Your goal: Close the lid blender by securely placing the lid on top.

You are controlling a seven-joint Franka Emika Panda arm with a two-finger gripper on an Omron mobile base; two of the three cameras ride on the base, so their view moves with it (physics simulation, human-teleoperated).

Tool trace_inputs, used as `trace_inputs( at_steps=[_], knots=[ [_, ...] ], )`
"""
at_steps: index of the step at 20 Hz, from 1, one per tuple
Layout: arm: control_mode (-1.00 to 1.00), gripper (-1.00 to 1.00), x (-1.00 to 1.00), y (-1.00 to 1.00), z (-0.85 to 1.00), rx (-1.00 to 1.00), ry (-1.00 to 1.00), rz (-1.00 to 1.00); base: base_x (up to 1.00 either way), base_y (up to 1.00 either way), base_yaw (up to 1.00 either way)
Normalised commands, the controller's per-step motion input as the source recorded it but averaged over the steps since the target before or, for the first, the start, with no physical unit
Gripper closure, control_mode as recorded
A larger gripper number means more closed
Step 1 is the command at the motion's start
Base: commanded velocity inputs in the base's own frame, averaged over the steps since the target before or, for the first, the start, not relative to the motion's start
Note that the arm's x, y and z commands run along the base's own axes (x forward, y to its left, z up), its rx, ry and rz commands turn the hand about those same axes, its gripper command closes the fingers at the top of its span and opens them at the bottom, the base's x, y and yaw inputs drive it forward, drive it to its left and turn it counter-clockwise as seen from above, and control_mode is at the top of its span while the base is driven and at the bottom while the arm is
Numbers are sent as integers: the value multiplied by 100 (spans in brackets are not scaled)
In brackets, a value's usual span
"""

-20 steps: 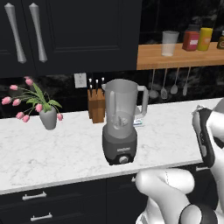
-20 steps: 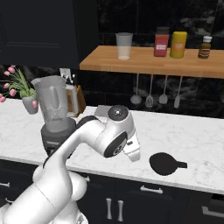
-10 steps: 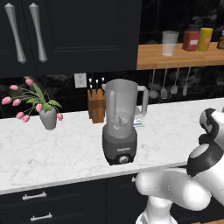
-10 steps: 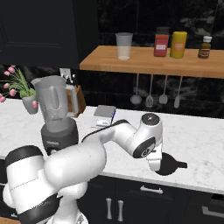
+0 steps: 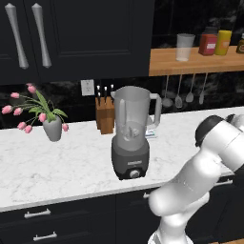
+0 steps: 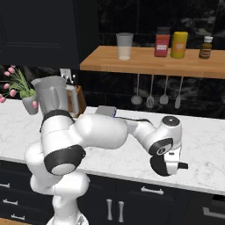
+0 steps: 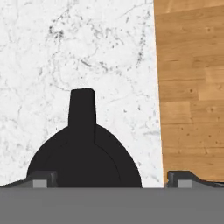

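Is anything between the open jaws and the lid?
Nothing: in the hand view the lid lies on bare marble right below the gripper.

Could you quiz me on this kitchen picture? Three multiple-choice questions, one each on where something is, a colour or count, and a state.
1. Where is the lid?
A. on the blender
B. on the marble counter, below the gripper
C. on the wooden shelf

2. How many utensils hang under the shelf?
A. two
B. six
C. four

3. How is the gripper?
A. open, holding nothing
B. shut on the lid
C. shut on the cup

Answers:
1 B: the hand view shows the lid flat on the counter, the fingertips on either side of it.
2 C: four hang there in the right base view.
3 A: the fingertips stand wide apart; the blender has no lid.
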Motion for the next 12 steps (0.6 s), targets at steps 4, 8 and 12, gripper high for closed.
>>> trace_inputs(
  at_steps=[4, 8, 12],
  knots=[
    [-100, -100, 23, -52, -41, 12, 4, 0, 0, 0, 0],
    [-100, -100, 33, -30, -33, 15, 5, 0, 0, 0, 0],
    [-100, -100, 24, -57, -3, 19, 0, 2, 0, 0, 0]
  ],
)
